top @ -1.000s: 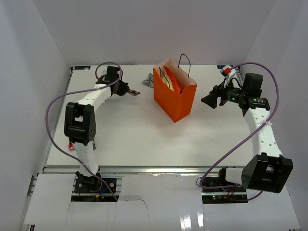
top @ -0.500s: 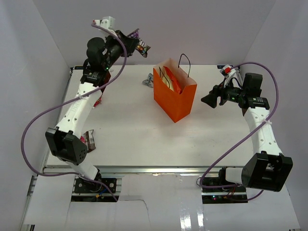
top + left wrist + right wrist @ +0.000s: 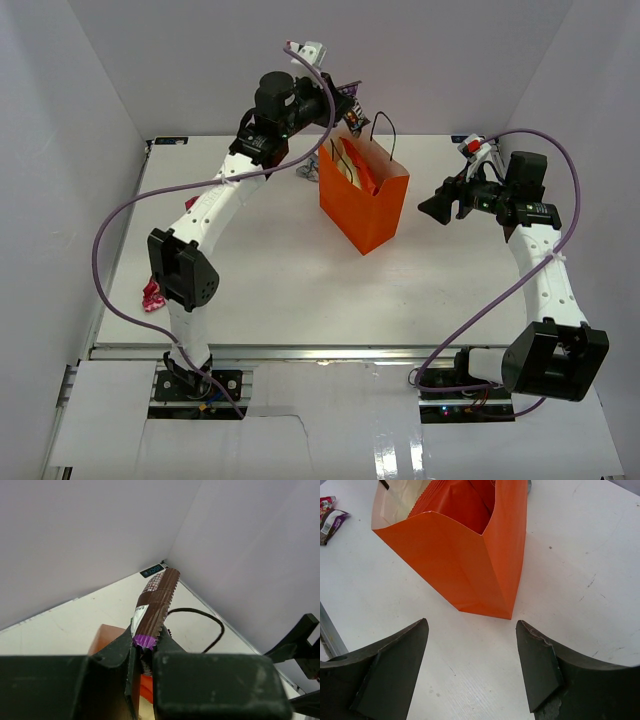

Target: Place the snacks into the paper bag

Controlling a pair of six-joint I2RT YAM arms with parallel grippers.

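The paper bag (image 3: 372, 205) stands upright in the middle of the table (image 3: 270, 270) with its mouth open. From above I see its pale lining and two black handles (image 3: 383, 125); a red packet and a pale yellow thing lie inside. My right wrist camera cuts off the bag's top but shows the red packet inside. A silver-grey wrapper (image 3: 308, 168) behind the bag is half hidden by my left arm. A pink-red wrapper (image 3: 153, 295) lies at the table's left edge, partly behind that arm's elbow. A purple-and-white wrapper (image 3: 332, 522) sits cut off at the corner of the right wrist view.

My left arm is raised high and reaches over the bag's far end. My left gripper (image 3: 345, 100) pinches a purple-brown wrapper (image 3: 156, 597) by one end, above the bag's mouth. My right gripper (image 3: 470, 630) hangs beside the bag's right end, fingers (image 3: 395, 665) spread wide, touching nothing.
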